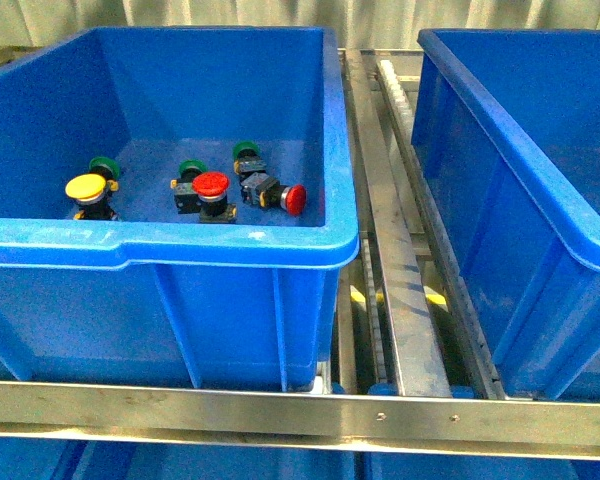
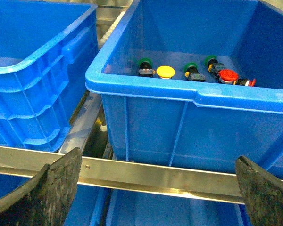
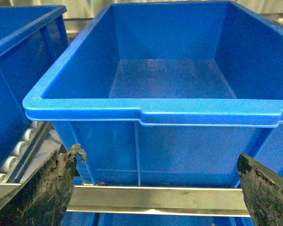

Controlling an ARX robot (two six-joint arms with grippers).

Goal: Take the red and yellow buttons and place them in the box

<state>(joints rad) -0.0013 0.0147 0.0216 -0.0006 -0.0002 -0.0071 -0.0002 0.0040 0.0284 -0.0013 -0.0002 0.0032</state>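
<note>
A yellow button (image 1: 85, 187), an upright red button (image 1: 211, 184) and a red button lying on its side (image 1: 294, 199) sit on the floor of the left blue bin (image 1: 180, 245). They also show in the left wrist view: the yellow button (image 2: 165, 71), the upright red button (image 2: 228, 76) and the second red button (image 2: 249, 82). The right blue box (image 1: 500, 130) is empty in the right wrist view (image 3: 151, 113). My left gripper (image 2: 158, 154) is open and empty in front of the left bin. My right gripper (image 3: 156, 154) is open and empty in front of the box. Neither gripper shows in the front view.
Three green-capped switches (image 1: 104, 167) (image 1: 191, 169) (image 1: 247, 152) lie among the buttons. A metal rail (image 1: 280, 410) runs across in front of both bins. A roller track (image 1: 400, 260) lies between them. Another blue bin (image 2: 33, 70) stands beside the left bin.
</note>
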